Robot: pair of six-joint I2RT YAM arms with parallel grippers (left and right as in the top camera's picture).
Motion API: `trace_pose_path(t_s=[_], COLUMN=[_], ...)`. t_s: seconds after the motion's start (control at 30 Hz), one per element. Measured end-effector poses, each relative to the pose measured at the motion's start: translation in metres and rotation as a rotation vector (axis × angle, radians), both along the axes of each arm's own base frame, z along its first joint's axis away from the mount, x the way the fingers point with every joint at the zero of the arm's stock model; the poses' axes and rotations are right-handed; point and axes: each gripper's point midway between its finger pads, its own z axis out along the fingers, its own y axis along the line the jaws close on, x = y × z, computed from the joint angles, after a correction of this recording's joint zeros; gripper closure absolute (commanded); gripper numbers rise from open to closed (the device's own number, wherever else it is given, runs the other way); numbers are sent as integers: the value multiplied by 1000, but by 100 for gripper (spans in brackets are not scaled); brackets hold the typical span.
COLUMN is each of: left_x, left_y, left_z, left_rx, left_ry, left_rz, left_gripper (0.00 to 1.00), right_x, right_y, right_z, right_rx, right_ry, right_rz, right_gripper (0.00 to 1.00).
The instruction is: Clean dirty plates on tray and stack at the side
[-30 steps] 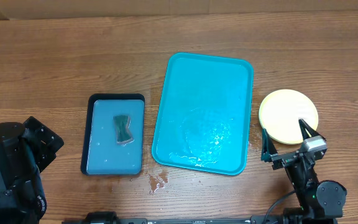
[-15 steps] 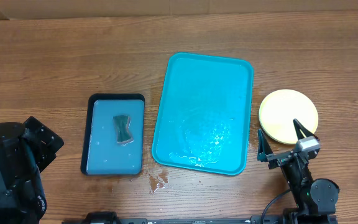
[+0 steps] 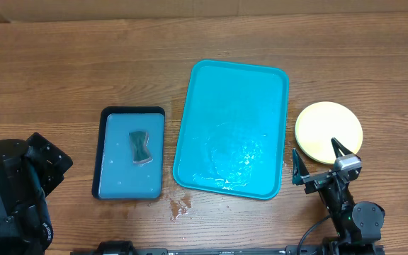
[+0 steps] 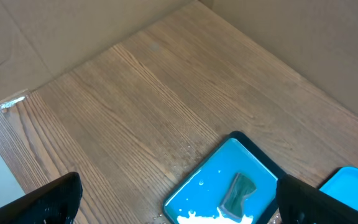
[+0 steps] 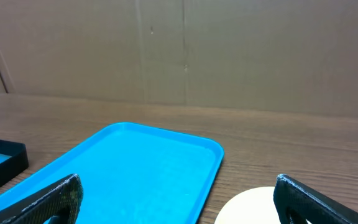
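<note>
The teal tray point(image 3: 232, 106) lies mid-table with only a wet patch on it and no plates. Right of it on the wood sits a pale yellow-green plate point(image 3: 328, 127), its top face free of smears, with an edge of another showing beneath it. My right gripper point(image 3: 315, 150) hovers open at the plate's near edge, holding nothing. In the right wrist view the tray point(image 5: 148, 162) and the plate point(image 5: 247, 208) lie between its fingers point(image 5: 48, 199). My left gripper point(image 4: 185, 205) is open and empty, raised over the table's left side.
A smaller black-rimmed blue tray point(image 3: 129, 170) left of the teal one holds a dark sponge point(image 3: 139, 145) and water, seen also in the left wrist view as the small tray point(image 4: 210, 186). Water drops point(image 3: 179, 205) lie on the wood. Cardboard walls point(image 5: 185, 50) stand behind the table.
My right gripper has lowered slightly, still at the plate's near edge. Nothing else has moved.
</note>
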Motion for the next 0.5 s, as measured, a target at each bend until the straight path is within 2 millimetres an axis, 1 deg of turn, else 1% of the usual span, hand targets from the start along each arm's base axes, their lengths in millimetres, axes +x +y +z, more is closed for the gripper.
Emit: trace_pose_path(t_s=[0.13,0.27,0.33,0.43,0.5], left_x=[-1,-14,-18,-15,-6], left_y=[0,2,2,0,-2], left_z=[-1,-11,-14,-11,-3], left_rx=[4,31,40,51,55], left_ry=[9,102,124,96,-2], left_rz=[-4,-16,-20,-45,-57], left_gripper=[0,0,0,0,0], right_x=[0,0,0,0,0], right_y=[0,0,0,0,0], right_z=[0,0,0,0,0], right_rx=[0,0,1,0,0], right_ry=[1,0,1,0,1], right_rz=[0,0,0,1,0], right_gripper=[0,0,0,1,0])
